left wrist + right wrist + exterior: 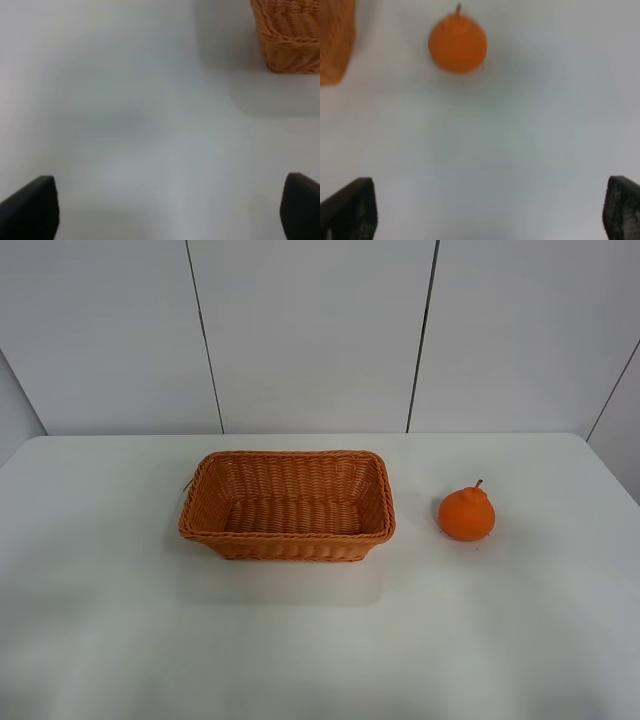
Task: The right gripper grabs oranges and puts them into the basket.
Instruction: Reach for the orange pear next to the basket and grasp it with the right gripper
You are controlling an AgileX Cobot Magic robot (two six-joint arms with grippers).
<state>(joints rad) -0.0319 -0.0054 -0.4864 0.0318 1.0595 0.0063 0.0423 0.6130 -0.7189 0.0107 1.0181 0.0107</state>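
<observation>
While the fingers of the right gripper are being held spread, nothing is being pinched | orange is being seen on the table, right of the basket, not touching | left gripper likewise being held spread.

Illumination bright, even, diffuse, from overhead; basket throws a faint soft shadow onto the white table toward the lower frame; exterior high view sharp; right wrist view soft, orange blurred, right gripper tips defocused at the lower corners.
</observation>
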